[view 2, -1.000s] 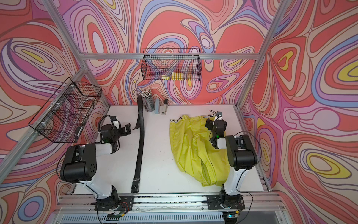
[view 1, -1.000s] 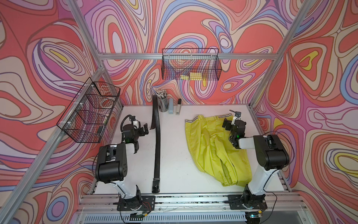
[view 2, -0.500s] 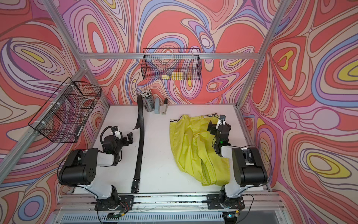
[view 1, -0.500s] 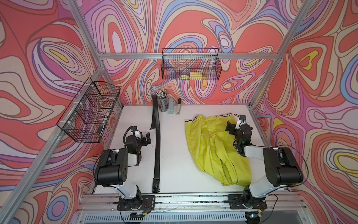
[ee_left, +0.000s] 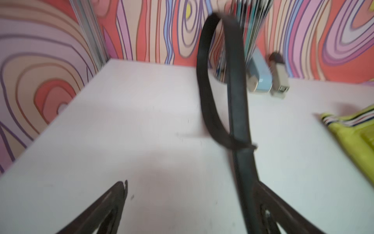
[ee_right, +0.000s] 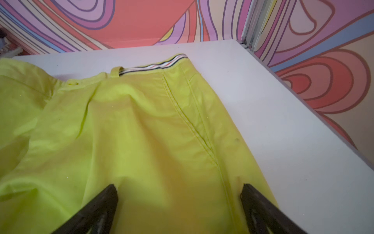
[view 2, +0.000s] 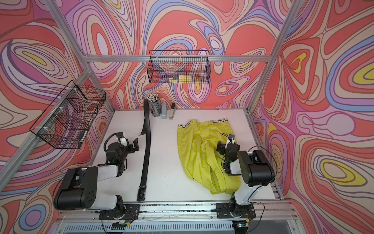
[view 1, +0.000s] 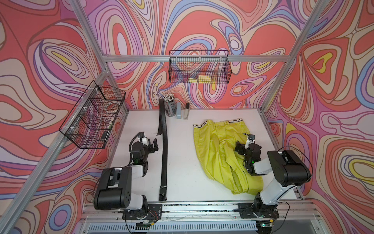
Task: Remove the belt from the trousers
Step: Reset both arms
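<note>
The black belt lies free on the white table, running from the back wall to the front edge, its buckle at the front and its far end curled up. The yellow-green trousers lie crumpled to its right, apart from it, striped waistband toward the back. My left gripper is open just left of the belt, holding nothing. My right gripper hangs open over the trousers, holding nothing.
A cup of pens and two staplers stand at the back wall beside the belt's far end. Wire baskets hang on the back wall and the left wall. A metal rail borders the table's front.
Both arms have drawn back toward the front of the table with their grippers still open. The belt and the trousers have not moved.
</note>
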Controlling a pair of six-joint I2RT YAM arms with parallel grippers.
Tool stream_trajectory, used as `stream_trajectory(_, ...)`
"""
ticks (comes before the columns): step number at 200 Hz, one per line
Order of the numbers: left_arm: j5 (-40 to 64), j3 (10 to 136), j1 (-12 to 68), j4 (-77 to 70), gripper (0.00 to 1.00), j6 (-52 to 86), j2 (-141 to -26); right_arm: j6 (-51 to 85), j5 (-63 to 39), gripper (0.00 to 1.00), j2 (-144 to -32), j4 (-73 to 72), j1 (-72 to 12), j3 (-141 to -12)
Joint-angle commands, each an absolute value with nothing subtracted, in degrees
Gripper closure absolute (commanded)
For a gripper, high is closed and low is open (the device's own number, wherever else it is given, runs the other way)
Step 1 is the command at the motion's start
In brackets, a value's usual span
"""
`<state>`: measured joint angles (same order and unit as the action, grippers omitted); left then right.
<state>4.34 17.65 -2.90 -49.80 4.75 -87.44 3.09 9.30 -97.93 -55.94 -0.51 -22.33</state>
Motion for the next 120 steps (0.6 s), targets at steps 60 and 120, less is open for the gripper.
stream_trajectory(60,5.03,21.5,-1.8,-51.33,0.0,1.43,-88.31,3.1,10.44,0.02,-97.29,-56.37,-0.53,-26.01)
stream_trajectory(120,6.11,21.75,-1.82,-49.52,0.0,0.97,-87.76,3.14,10.4,0.02,-97.47,-55.72,-0.53,-26.34)
